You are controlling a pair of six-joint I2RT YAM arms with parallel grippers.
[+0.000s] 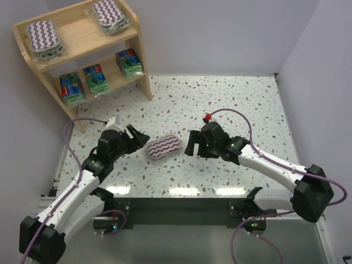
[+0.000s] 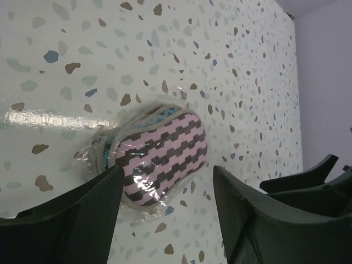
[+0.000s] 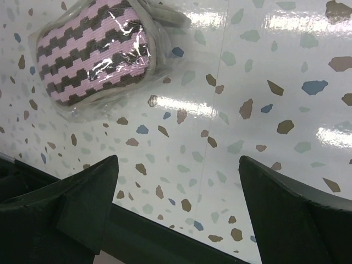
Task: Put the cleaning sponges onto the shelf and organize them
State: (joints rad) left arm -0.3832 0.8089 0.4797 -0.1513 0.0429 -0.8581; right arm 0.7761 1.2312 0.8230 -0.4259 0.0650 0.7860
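One zigzag sponge pack (image 1: 163,146) is seen lying flat on the speckled table (image 1: 231,104), between the two grippers and touched by neither. The left gripper (image 1: 141,136) is held just beside its left end, with the fingers (image 2: 82,220) spread apart and nothing between them. The right gripper (image 1: 190,144) is near the other end, its fingers spread wide and also empty. On the shelf (image 1: 80,30), at the far left corner, two zigzag packs (image 1: 45,36) are laid on the top board and three green packs (image 1: 97,78) are set side by side on the tier below. The step in hand is judged to be the pick-up of the pack on the table. It would be done well if both arms are used and the fingers are lowered over the narrow width of the pack. They should be closed on the sponge body and not on the loose clear wrap, which could slip. The bare place between the two packs on the top board seems suitable for it. The red labels are too small to be read, and it cannot be told whether each pile on top is one pack or more. In the right wrist view the pack is cut off by the upper edge.
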